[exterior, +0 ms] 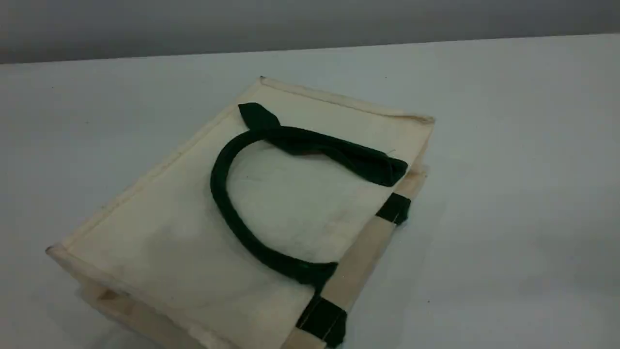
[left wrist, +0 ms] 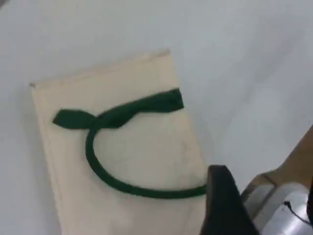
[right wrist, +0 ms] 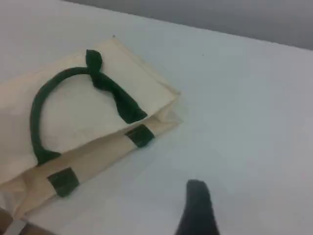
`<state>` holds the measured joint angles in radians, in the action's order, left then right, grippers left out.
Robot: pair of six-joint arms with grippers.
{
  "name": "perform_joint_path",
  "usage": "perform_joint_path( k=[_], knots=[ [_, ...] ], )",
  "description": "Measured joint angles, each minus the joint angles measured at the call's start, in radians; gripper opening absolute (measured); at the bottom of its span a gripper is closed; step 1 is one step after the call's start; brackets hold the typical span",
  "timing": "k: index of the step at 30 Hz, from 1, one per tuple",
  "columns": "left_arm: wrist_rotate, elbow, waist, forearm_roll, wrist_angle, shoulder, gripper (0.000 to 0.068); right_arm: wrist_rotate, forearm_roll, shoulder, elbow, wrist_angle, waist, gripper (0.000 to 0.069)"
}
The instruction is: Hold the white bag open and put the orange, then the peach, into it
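The white bag lies flat on the table, its mouth side toward the right front and pressed shut. One dark green handle curls back over the top panel; green patches of the other strap show at the mouth edge. In the left wrist view the bag is above and to the left of my left gripper's one visible black fingertip. The right wrist view has the bag at left, apart from my right gripper's fingertip. Neither fingertip touches or holds anything. The orange and the peach are out of view.
The white table runs back to a far edge under a grey wall. Bare tabletop lies to the right of the bag. A silver part of the left gripper body fills that view's bottom right corner.
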<state>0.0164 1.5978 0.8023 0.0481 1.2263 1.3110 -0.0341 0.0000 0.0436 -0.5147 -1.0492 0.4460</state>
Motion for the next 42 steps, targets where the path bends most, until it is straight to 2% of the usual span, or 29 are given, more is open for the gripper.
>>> perform_joint_path(
  k=[8, 12, 20, 24, 29, 33, 36, 42],
  knots=[
    [0.000, -0.048, 0.000, 0.004, -0.004, -0.175, 0.0368, -0.001, 0.000, 0.000, 0.000, -0.003, 0.000, 0.0484],
    [-0.003, -0.177, 0.000, 0.006, -0.005, -0.293, 0.0368, -0.001, 0.000, 0.000, 0.000, -0.005, 0.000, 0.0484],
    [-0.027, -0.535, 0.000, 0.001, -0.006, -0.613, 0.0368, 0.000, 0.000, 0.000, 0.000, -0.005, 0.000, 0.0484],
    [-0.032, -0.711, -0.001, -0.001, -0.081, -0.809, 0.0368, 0.000, 0.000, 0.000, -0.001, -0.005, 0.000, 0.0484],
    [-0.110, -0.905, -0.001, -0.048, -0.131, -1.036, 0.0368, 0.000, 0.000, 0.000, -0.001, -0.005, 0.000, 0.0484],
    [-0.118, -1.012, -0.001, -0.095, -0.132, -1.162, 0.0368, 0.000, 0.000, 0.000, -0.001, -0.005, 0.000, 0.0484],
    [-0.113, -1.077, -0.001, -0.099, -0.133, -1.198, 0.0368, 0.000, 0.000, 0.000, -0.001, -0.005, 0.000, 0.0484],
    [-0.108, -1.093, -0.001, -0.098, -0.150, -1.196, 0.0368, 0.000, 0.000, 0.000, -0.001, -0.005, -0.004, 0.0484]
  ],
)
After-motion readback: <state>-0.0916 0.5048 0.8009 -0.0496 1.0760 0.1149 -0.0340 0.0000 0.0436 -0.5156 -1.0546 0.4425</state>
